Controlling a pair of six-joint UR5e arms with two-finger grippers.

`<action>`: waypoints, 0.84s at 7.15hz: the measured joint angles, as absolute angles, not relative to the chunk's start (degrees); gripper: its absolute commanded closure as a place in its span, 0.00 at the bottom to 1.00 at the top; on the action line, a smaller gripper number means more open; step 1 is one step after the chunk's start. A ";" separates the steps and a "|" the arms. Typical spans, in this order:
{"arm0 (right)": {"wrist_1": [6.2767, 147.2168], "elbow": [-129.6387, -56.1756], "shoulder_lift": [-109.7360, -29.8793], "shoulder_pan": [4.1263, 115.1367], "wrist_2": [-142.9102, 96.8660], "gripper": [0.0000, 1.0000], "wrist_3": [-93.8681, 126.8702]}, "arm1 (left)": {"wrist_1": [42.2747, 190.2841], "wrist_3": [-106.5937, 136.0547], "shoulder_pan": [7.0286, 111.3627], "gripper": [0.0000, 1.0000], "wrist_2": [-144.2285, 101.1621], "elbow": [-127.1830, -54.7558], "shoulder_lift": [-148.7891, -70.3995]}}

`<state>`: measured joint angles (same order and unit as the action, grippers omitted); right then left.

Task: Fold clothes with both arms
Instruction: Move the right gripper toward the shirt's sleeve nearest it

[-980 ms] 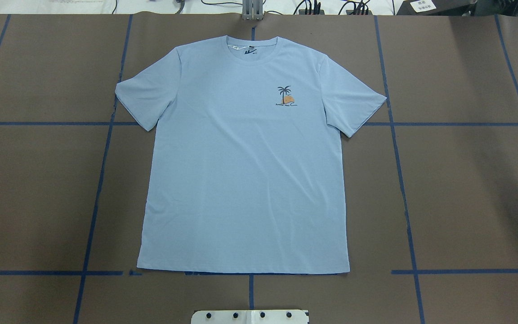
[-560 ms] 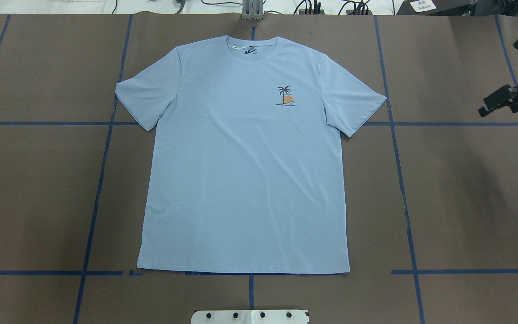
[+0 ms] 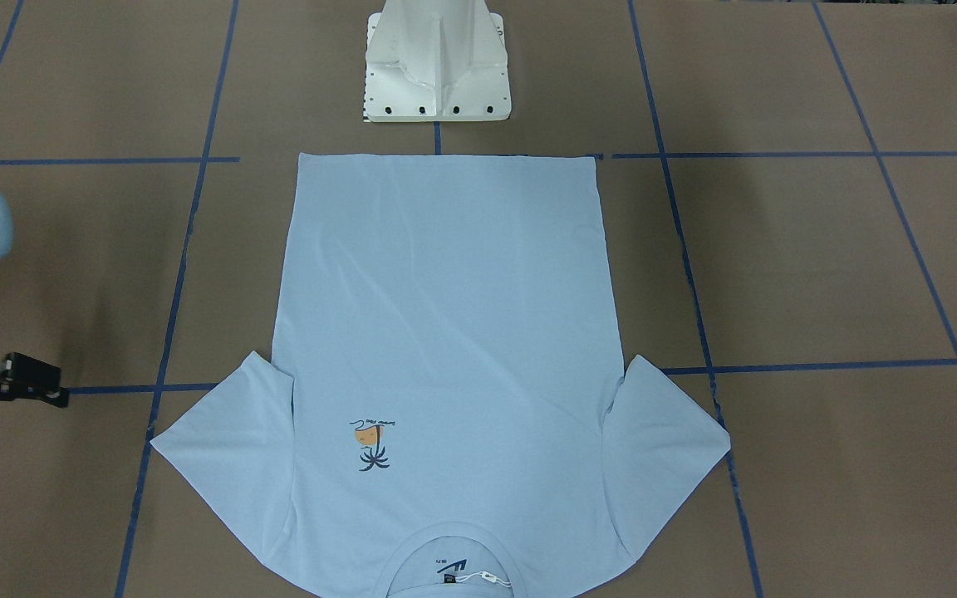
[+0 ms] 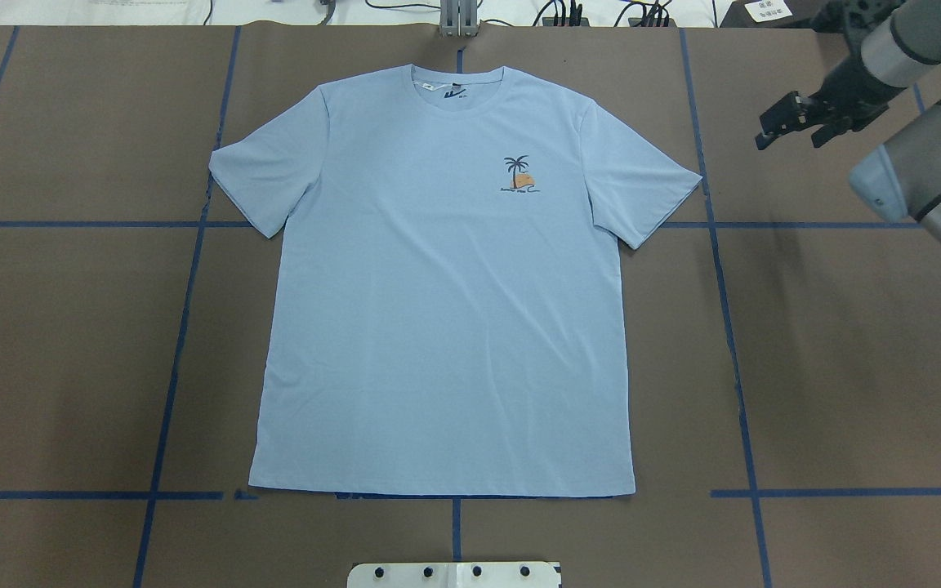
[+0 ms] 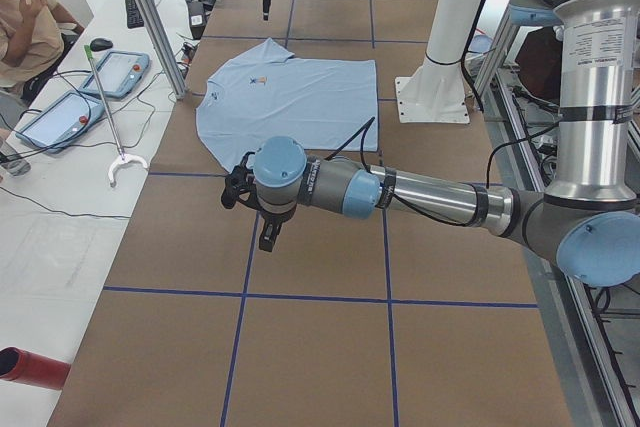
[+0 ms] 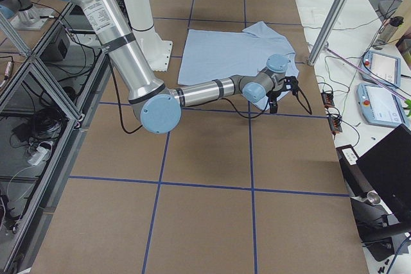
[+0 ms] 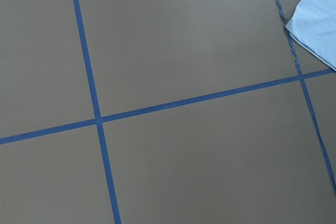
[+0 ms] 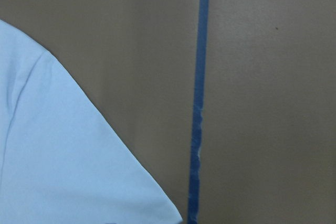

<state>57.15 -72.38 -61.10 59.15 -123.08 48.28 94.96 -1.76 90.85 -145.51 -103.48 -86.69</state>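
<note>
T-shirt (image 4: 438,310) lies flat, unmoved; right gripper (image 4: 785,139) has swung in at 2 o'clock, fingers apart, empty. Left gripper (image 5: 268,239) fingers: apart. Folding not begun.

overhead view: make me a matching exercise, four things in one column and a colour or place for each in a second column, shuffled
Things
1. t-shirt
2. chest print
3. right gripper
4. white base plate

Colour or place
A. orange and navy
B. black, upper right of the view, clear of the sleeve
C. light blue, spread flat in the middle
D. bottom edge of the view, centre

Pairs: 1-C, 2-A, 3-B, 4-D
</note>
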 measured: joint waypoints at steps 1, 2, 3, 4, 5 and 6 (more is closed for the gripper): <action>54.47 -71.48 -60.62 56.79 -118.35 0.09 52.44 | 95.52 -1.69 90.82 0.01 -145.59 -103.38 -86.72; 53.40 -70.39 -60.43 55.56 -116.12 0.12 54.25 | 95.86 -1.69 90.82 0.01 -145.62 -103.41 -86.73; 53.08 -69.42 -60.40 54.86 -115.30 0.21 55.59 | 96.00 -1.79 90.84 0.01 -145.63 -103.58 -86.64; 53.04 -68.25 -60.19 54.42 -115.06 0.28 56.84 | 96.04 -1.93 90.85 0.01 -145.63 -103.59 -86.58; 53.06 -67.11 -59.80 54.21 -114.99 0.31 57.48 | 96.06 -2.01 90.85 0.01 -145.64 -103.65 -86.58; 53.09 -66.16 -59.43 54.09 -114.99 0.39 57.89 | 96.06 -2.09 90.85 0.01 -145.64 -103.80 -86.55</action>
<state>53.09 -66.16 -59.43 54.09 -114.99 57.89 96.06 -2.09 90.85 -145.64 -103.80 -86.55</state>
